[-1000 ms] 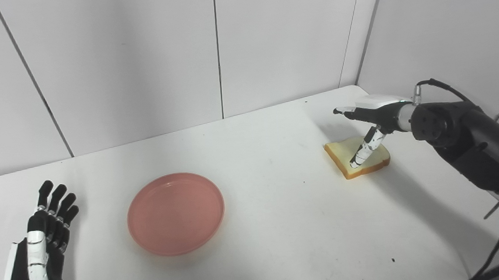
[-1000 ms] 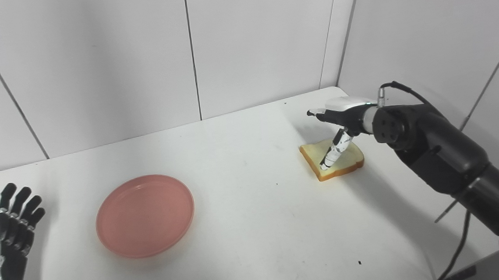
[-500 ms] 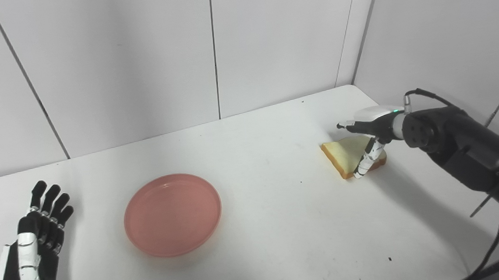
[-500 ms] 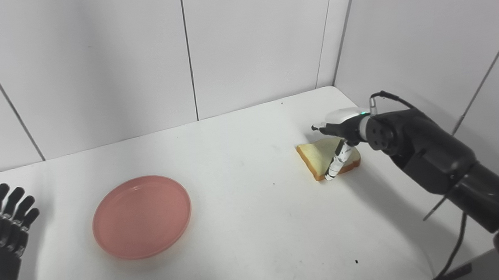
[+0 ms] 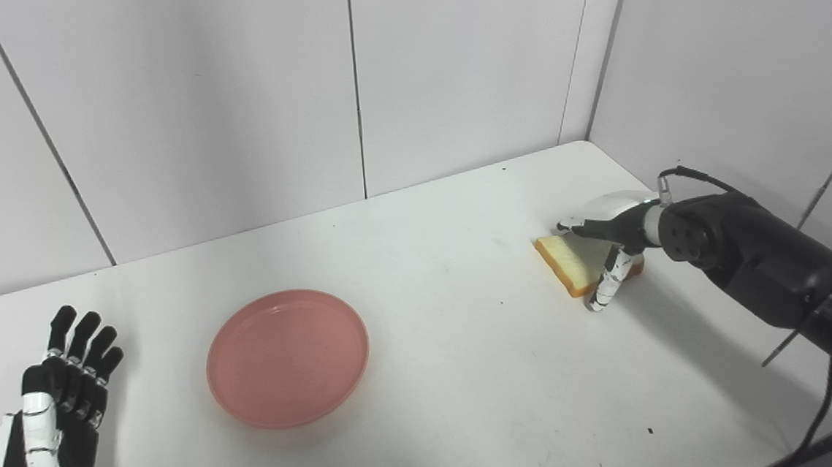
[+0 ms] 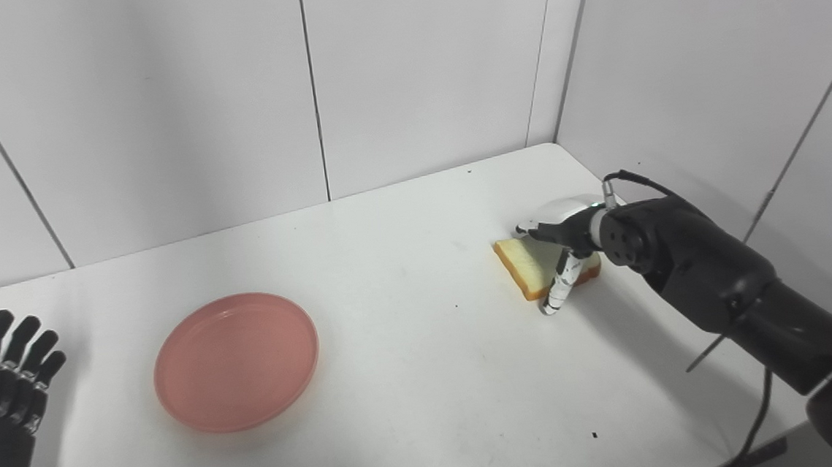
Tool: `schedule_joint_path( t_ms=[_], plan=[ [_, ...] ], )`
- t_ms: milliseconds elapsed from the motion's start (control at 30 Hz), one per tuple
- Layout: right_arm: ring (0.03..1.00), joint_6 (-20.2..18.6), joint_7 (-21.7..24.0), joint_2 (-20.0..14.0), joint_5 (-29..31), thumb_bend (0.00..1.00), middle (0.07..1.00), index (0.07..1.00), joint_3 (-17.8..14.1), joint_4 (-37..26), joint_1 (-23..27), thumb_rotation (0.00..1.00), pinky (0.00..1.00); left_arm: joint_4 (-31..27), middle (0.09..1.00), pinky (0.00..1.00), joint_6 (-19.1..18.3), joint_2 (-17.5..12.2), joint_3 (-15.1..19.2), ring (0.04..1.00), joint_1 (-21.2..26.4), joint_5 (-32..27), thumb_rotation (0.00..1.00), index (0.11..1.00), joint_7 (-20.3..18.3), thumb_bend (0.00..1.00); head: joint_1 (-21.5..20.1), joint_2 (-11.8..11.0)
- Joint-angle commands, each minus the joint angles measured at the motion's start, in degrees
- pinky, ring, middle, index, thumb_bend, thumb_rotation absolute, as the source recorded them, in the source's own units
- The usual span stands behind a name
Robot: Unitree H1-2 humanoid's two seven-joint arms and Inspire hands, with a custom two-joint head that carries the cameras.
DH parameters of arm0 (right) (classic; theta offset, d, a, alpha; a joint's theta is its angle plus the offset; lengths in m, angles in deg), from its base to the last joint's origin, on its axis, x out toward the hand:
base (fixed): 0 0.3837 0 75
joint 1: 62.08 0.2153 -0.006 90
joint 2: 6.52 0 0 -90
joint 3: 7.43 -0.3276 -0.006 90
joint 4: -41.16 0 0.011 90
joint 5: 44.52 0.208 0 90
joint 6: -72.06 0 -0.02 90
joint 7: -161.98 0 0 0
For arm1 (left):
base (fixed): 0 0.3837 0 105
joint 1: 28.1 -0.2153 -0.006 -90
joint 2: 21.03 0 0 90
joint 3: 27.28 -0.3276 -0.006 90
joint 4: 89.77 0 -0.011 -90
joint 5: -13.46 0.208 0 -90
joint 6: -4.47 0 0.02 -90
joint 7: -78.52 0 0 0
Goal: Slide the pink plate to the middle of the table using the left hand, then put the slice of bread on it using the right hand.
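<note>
The pink plate (image 5: 288,356) lies left of the table's middle, with nothing on it. A slice of bread (image 5: 566,258) lies flat on the table at the right. My right hand (image 5: 610,231) hovers low over the bread. Its fingers (image 5: 578,226) stretch across the top of the slice, and its thumb (image 5: 605,290) points down to the table just in front of the near crust. The hand is spread around the slice, and no grip shows. My left hand (image 5: 49,428) rests open at the front left, well apart from the plate.
White wall panels close off the table (image 5: 470,376) at the back and on the right, near the bread. A black cable (image 5: 817,418) hangs from my right arm past the table's front right edge.
My right hand has dropped lower over the bread, and its thumb has moved from on top of the slice to the table in front of it. The bread and the plate stayed put.
</note>
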Motion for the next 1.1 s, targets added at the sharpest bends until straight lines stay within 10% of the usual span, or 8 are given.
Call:
schedule_joint_path(
  t_ms=[0,533,833,900,1067],
  plan=[
    [1.000,2.83,-2.80,-1.01,-1.19,1.00,1.000,1.000,-0.80,0.64,2.86,0.39,0.93,-2.57,0.965,0.95,0.06,-0.30,0.27,0.945,0.83,-0.17,1.00,0.960,0.09,0.66,0.07,0.03],
    [1.000,6.19,-5.51,1.05,-5.70,1.00,1.000,1.000,1.49,8.95,7.32,0.37,0.98,-4.27,0.965,0.95,-1.13,-0.70,0.55,0.946,0.13,-0.54,1.00,0.961,-0.04,0.67,0.25,0.98],
    [0.923,2.02,-1.02,3.56,-1.20,1.00,0.976,0.986,-0.16,10.02,8.71,0.19,0.79,-5.22,0.952,0.93,-3.07,-0.53,0.98,0.933,0.07,-0.61,1.00,0.955,0.74,0.67,0.38,1.39],
    [0.785,2.65,-1.09,3.56,-2.06,0.98,0.874,0.961,0.59,9.87,8.93,0.16,0.60,-5.37,0.951,0.93,-3.28,-0.61,1.07,0.932,0.09,-0.71,1.00,0.955,0.66,0.67,0.40,1.52],
    [0.552,2.92,-2.25,3.90,-1.36,0.65,0.576,0.607,-0.17,9.48,8.48,0.01,0.51,-6.07,0.952,0.92,-4.24,-0.81,1.37,0.935,0.13,-1.13,1.00,0.956,0.46,0.67,0.39,1.68]
  ],
)
